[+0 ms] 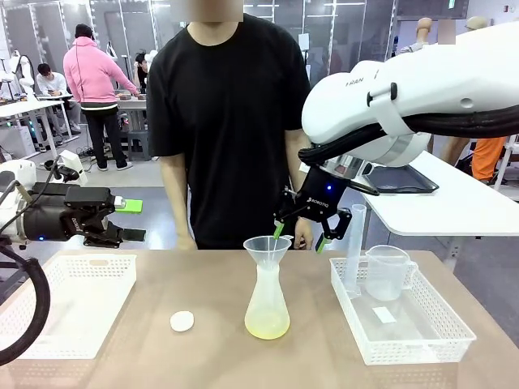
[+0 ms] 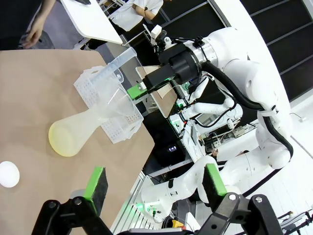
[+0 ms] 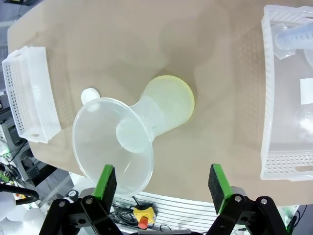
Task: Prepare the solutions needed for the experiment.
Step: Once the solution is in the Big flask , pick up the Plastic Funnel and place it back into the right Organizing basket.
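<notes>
So here's where we were at: the flask (image 1: 267, 296) stood upright in the middle of the table (image 1: 211, 361), between the two white baskets, with a clear funnel (image 1: 267, 247) sitting in its neck. The solutions (image 1: 267, 326), just a little pale yellow-green liquid, sat in the wide base. A small white disc (image 1: 182, 321) lay on the table just left of the flask.

Our right gripper (image 1: 300, 237) hung just above and behind the funnel's rim with its fingers spread wide and nothing between the green pads. Our left gripper (image 1: 130, 220) was way off to the left, above the far side of the left basket (image 1: 73, 332), also gaping wide and holding nothing.

The right basket (image 1: 405, 353) had the measuring jug (image 1: 388, 273) and a tall cylinder (image 1: 354, 243) standing at its far end. A person (image 1: 227, 105) in a black tee stood right across the table from us.
</notes>
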Robot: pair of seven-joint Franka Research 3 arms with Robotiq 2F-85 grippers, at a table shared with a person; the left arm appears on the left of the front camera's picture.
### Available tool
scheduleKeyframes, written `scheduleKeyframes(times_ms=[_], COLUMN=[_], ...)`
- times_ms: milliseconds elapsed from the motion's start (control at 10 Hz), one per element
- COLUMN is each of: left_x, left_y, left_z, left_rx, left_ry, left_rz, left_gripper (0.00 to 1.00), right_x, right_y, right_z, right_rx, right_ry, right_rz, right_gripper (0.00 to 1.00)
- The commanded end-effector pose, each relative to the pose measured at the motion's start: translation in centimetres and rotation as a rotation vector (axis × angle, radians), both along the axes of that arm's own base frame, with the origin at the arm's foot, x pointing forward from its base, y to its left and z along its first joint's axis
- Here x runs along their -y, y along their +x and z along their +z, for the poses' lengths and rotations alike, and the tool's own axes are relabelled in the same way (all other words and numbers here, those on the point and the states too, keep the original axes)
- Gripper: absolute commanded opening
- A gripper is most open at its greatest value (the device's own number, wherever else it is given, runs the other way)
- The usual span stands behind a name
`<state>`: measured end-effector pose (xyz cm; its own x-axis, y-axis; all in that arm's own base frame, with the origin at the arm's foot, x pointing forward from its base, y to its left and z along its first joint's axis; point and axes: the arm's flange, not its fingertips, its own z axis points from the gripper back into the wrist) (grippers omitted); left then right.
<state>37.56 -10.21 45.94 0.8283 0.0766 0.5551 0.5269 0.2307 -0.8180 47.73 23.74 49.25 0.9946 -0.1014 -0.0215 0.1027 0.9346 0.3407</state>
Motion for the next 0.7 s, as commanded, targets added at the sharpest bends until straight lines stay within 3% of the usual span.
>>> scheduleKeyframes(times_ms=[0, 500, 600], left_x=[0.1, 0.1, 0.1], left_y=[-0.2, -0.2, -0.2], left_z=[0.2, 0.2, 0.2], left_rx=[-0.008, -0.008, -0.008], left_ry=[0.007, 0.007, 0.007], left_rz=[-0.009, -0.009, -0.009], left_gripper=[1.00, 1.00, 1.00], right_x=[-1.5, -2.4, -2.4], right_y=[0.9, 1.4, 1.3], right_z=[-0.5, -2.1, -2.2], right_rx=[-0.010, -0.076, -0.074], right_ry=[-0.022, -0.017, -0.019], right_rz=[-0.040, -0.051, -0.048], right_gripper=[0.95, 0.95, 0.89])
